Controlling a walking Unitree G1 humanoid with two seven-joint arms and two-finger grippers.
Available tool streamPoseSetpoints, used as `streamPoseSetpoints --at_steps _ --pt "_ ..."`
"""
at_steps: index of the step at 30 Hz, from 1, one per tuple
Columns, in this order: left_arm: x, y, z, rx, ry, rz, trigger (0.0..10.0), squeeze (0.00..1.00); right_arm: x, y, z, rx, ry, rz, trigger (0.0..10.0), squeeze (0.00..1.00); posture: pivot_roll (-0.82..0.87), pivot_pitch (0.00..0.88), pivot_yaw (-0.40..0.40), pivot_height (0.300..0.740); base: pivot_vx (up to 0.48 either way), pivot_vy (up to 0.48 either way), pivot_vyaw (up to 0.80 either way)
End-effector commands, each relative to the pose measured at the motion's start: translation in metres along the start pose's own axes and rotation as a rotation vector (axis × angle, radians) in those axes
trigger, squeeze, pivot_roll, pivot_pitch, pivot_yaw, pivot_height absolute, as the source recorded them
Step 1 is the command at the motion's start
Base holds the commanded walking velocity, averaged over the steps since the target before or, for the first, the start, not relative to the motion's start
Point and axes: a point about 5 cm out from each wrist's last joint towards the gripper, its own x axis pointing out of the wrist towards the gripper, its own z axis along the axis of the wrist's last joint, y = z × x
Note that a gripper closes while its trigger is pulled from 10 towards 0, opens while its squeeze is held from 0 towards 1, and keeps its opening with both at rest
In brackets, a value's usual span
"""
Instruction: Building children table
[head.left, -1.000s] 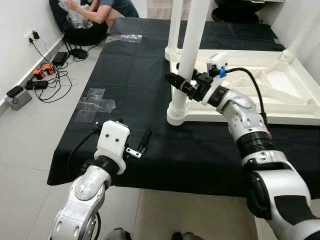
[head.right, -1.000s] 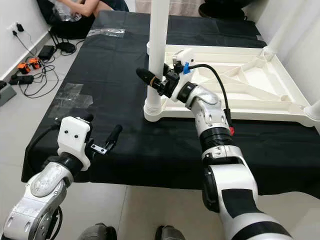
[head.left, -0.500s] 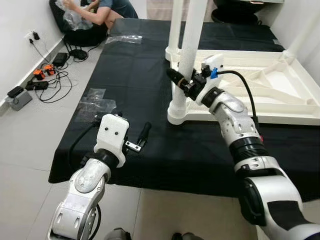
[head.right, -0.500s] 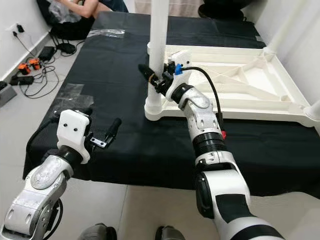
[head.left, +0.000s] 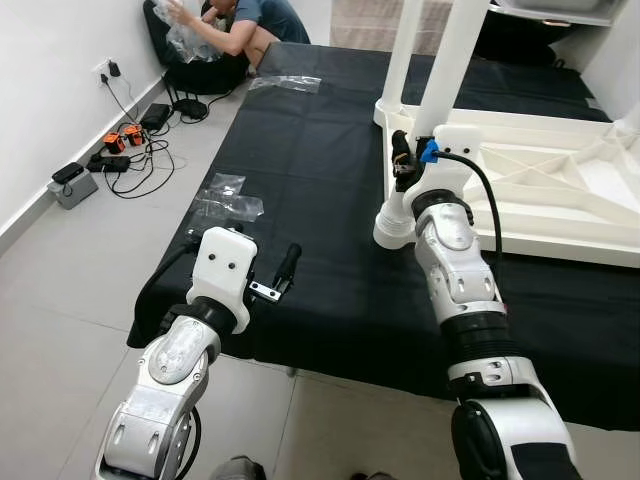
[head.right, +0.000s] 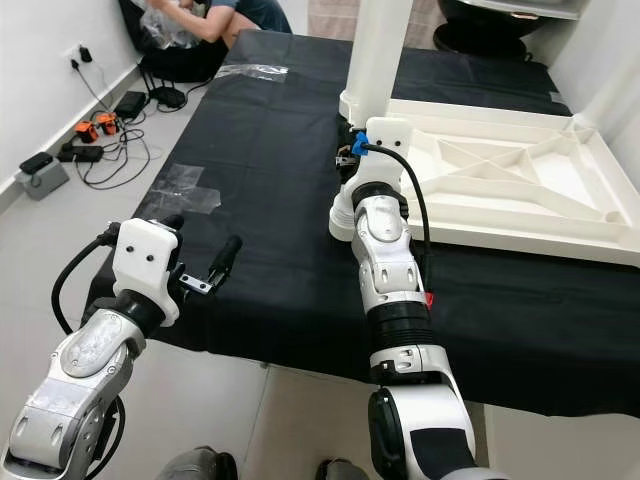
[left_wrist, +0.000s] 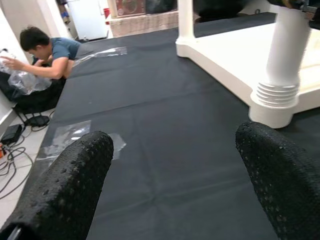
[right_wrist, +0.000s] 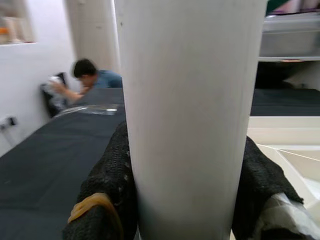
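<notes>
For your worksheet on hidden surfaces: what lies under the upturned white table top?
A black cloth lies under the white table top, spreading out past its edges over a raised work table. The part directly beneath the top is covered, so anything lying there cannot be seen.

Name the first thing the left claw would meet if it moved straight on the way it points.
Probably the black cloth ahead of the left claw; beyond it stands the white leg, off to one side. Depth is hard to judge.
</notes>
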Motion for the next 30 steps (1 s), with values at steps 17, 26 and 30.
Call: streamPoseSetpoints --at_steps 17,26,30 --pt "-0.001 -0.002 -0.002 0.007 0.002 0.003 10.0 0.0 -0.025 0.001 -0.025 -0.043 0.314 -0.661 0.0 0.0 0.09 0.134 -0.081 0.74 0.0 0.0 0.0" --pt "-0.001 -0.002 -0.003 0.006 0.006 -0.004 10.0 0.0 -0.025 0.013 -0.018 0.043 0.33 -0.57 10.0 1.0 0.08 0.142 -0.078 0.74 0.0 0.0 0.0" --pt "-0.001 -0.003 -0.003 0.004 0.005 -0.002 10.0 0.0 -0.024 0.015 -0.015 0.052 0.32 -0.557 10.0 1.0 0.08 0.142 -0.078 0.74 0.0 0.0 0.0"
